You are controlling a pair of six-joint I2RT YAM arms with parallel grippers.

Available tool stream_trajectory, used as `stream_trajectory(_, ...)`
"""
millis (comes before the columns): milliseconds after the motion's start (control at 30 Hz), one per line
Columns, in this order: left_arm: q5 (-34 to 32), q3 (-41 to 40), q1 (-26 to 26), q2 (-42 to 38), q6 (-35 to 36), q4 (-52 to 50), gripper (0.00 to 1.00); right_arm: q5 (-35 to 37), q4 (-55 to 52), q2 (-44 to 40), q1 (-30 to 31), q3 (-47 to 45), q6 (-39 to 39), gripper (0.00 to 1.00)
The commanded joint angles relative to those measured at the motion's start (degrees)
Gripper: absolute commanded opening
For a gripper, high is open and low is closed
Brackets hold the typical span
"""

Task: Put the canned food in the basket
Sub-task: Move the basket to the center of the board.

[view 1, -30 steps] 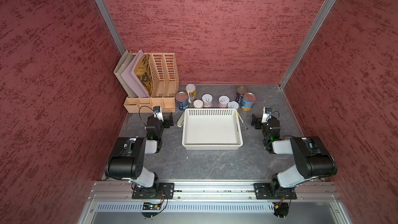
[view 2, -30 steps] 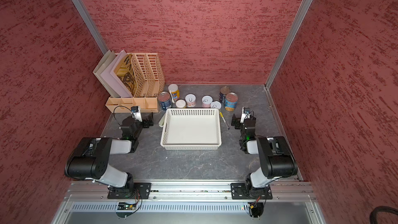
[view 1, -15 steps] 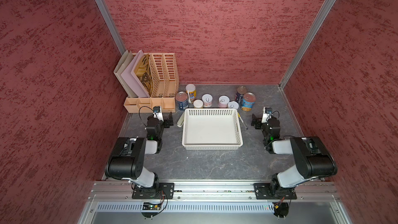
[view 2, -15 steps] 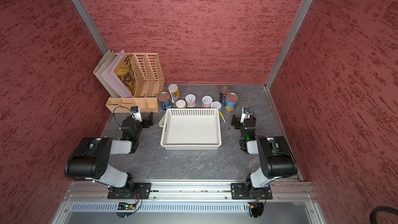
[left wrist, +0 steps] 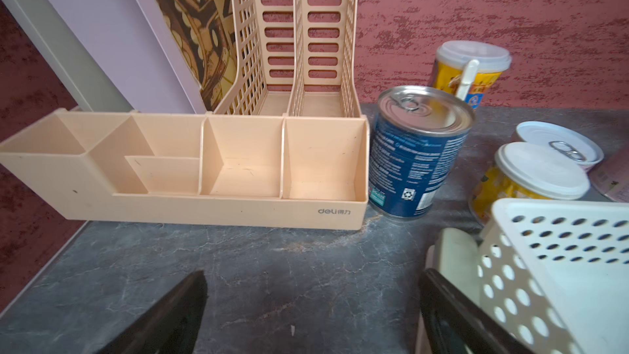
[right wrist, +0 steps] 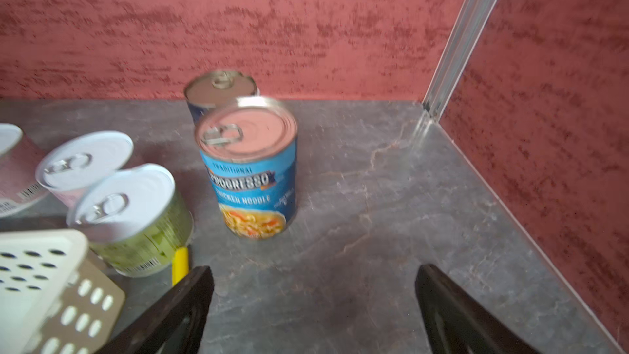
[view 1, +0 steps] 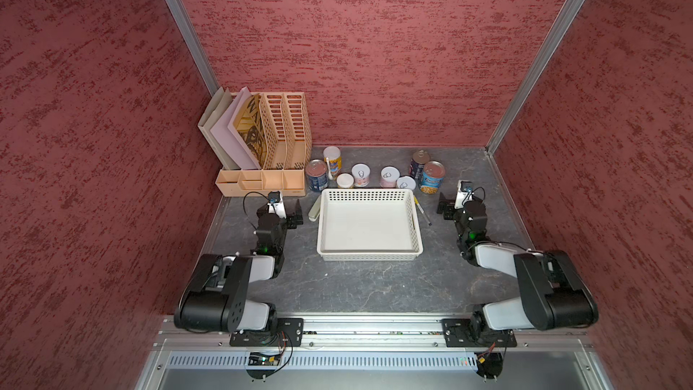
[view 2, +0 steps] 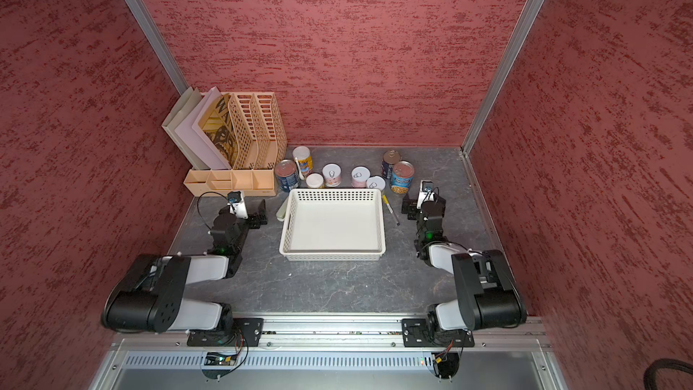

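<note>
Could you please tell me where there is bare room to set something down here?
Free: inside the basket, and the tabletop between it and the near edge. Crowded: the row of cans behind the basket's far wall.

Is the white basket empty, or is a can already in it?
Empty: in both top views the basket shows only bare white floor; the cans stand on the table behind it.

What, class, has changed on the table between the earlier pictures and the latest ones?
Nothing has visibly changed. The left gripper and right gripper sit open and empty in the same spots on either side of the basket. The basket is still empty, and the cans stand in the same row behind it.
</note>
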Motion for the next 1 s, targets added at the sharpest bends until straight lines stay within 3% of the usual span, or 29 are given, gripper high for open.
stream_trajectory(0, -4.80, 11.49, -1.06, -8.68, -8.68, -25.08, 1.00, 10.96, -3.04, -3.28, 3.94, 1.90, -3.00, 0.98)
stream_trajectory(67, -1.43, 20.99, -0.61, -11.00, -15.53, -42.97, 1.00, 14.22, -6.03, -6.33, 6.31, 3.30, 1.94, 0.99)
stream_trajectory(133, 3.61, 29.42, -0.80, -11.32, -17.88, -56.45, 1.00, 7.06, -19.64, -11.04, 6.61, 8.08, 9.74, 0.99)
stream_trajectory(200, 6.68, 33.50, -1.37, -10.68, -20.17, -61.48, 1.00, 0.69, -32.18, -12.43, 6.89, 14.82, 13.16, 0.98)
stream_trajectory(300, 10.85, 33.54, -1.51, -10.31, -21.99, -61.11, 1.00, -0.12, -47.24, -12.12, 7.12, 24.56, 18.31, 0.98)
stream_trajectory(400, 7.15, 34.31, -1.29, -10.26, -27.92, -64.66, 1.00, 6.89, -59.71, -11.46, 7.45, 32.33, 29.09, 0.98)
stream_trajectory(433, 6.42, 34.50, -0.87, -10.47, -30.35, -65.78, 1.00, 4.24, -62.30, -12.10, 7.48, 33.41, 32.33, 0.98)
stream_trajectory(467, 7.37, 34.53, -0.27, -10.86, -31.48, -65.95, 1.00, 0.13, -60.78, -13.28, 7.58, 32.55, 32.10, 0.98)
stream_trajectory(533, 13.39, 34.44, 1.07, -12.26, -31.40, -64.14, 1.00, 1.22, -53.28, -18.26, 9.58, 26.38, 37.20, 0.98)
stream_trajectory(633, 18.43, 34.04, 1.16, -14.02, -30.33, -62.03, 1.00, -11.33, -39.01, -24.19, 9.73, 17.07, 28.36, 0.99)
stream_trajectory(733, 19.31, 31.97, 1.21, -16.25, -30.80, -61.44, 1.00, -8.20, -55.30, -21.70, 9.73, 25.48, 30.39, 0.98)
stream_trajectory(800, 12.17, 27.82, 1.51, -19.08, -38.01, -61.13, 1.00, -12.70, -63.34, -16.77, 9.74, 30.86, 29.88, 0.98)
stream_trajectory(900, 13.84, 23.59, 3.25, -20.45, -39.89, -56.10, 1.00, -22.75, -64.93, -9.11, 9.90, 32.96, 29.72, 0.98)
stream_trajectory(967, 13.42, 26.85, 3.09, -17.34, -38.99, -59.63, 1.00, -21.98, -67.70, -4.08, 10.79, 35.89, 29.35, 0.98)
